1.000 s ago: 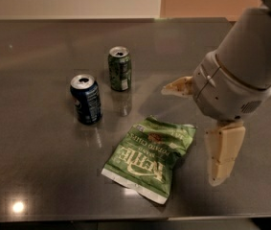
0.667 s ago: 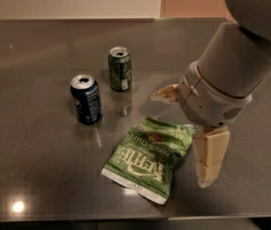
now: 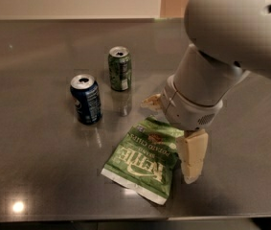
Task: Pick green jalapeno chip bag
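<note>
- The gripper (image 3: 167, 139) hangs low over the upper right end of the chip bag (image 3: 142, 161), its two fingers spread wide with nothing between them.
- The chip bag lies flat on the grey table (image 3: 34, 171).
- A green can (image 3: 119, 69) and a blue can (image 3: 86, 99) stand upright to the bag's upper left.

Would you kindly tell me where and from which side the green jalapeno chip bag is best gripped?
Probably the upper-right end of the green jalapeno chip bag, from above: it lies flat on the table, and its crinkled foil there can be pinched across the narrow width. The open gripper hangs over that end.
</note>
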Action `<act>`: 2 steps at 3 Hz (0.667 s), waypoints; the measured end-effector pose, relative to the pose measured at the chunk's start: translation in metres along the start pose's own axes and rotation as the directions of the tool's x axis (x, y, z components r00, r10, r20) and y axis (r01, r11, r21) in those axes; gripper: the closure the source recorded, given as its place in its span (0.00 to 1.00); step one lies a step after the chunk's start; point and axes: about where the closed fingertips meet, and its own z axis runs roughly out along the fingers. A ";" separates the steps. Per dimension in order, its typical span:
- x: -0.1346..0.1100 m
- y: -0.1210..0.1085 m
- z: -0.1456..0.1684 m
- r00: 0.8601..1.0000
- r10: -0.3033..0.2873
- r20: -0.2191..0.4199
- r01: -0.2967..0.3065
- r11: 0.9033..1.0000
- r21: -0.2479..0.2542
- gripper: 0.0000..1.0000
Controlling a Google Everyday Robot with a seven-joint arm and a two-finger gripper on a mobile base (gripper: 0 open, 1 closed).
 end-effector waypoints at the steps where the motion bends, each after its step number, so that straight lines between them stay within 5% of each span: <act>1: 0.006 -0.006 0.018 0.999 -0.020 -0.030 0.019 1.000 -0.019 0.00; 2: 0.006 -0.009 0.028 0.997 -0.056 -0.057 0.054 0.997 -0.046 0.00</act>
